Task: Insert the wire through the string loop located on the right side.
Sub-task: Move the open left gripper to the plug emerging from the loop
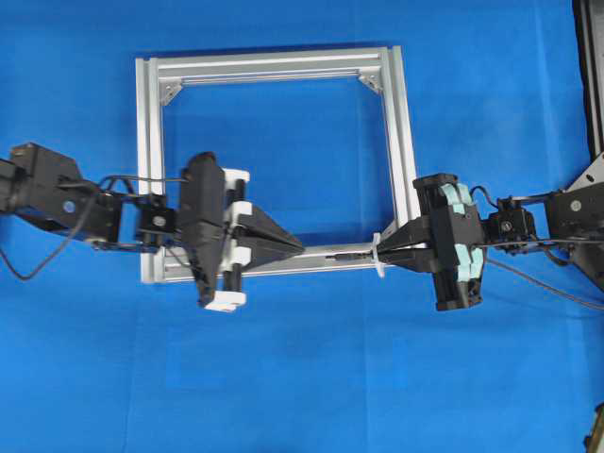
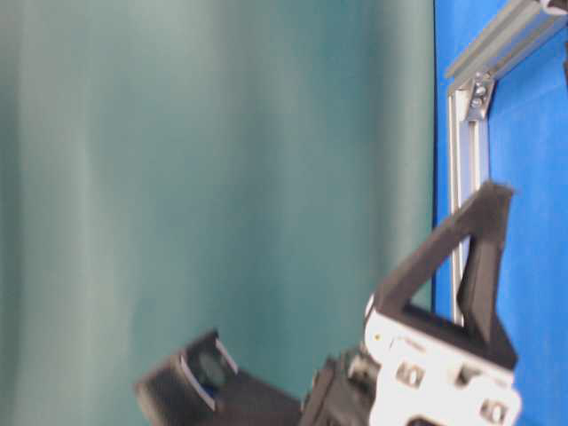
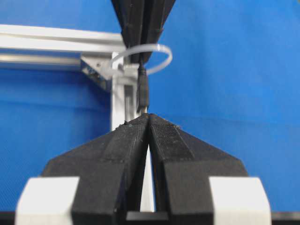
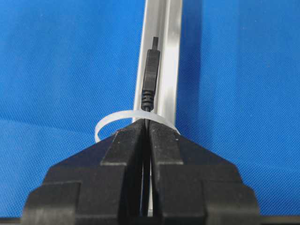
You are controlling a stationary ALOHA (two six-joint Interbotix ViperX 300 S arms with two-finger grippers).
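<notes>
The silver frame point(image 1: 156, 170) lies flat on the blue cloth. The white string loop point(image 1: 377, 257) stands up from the frame's near rail at its right end, also seen as the loop point(image 4: 107, 123) and the loop point(image 3: 161, 55). My right gripper point(image 1: 389, 257) is shut on the thin black wire just behind the loop. The plug point(image 4: 150, 75) pokes through the loop and points left along the rail. My left gripper point(image 1: 302, 250) is shut and holds nothing. Its tips point(image 3: 149, 116) sit just short of the plug point(image 3: 143, 91).
The wire's slack trails right past the right arm point(image 1: 547, 283). In the table-level view a teal curtain point(image 2: 195, 177) fills the left, with the left gripper's finger point(image 2: 484, 257) before the frame point(image 2: 468, 160).
</notes>
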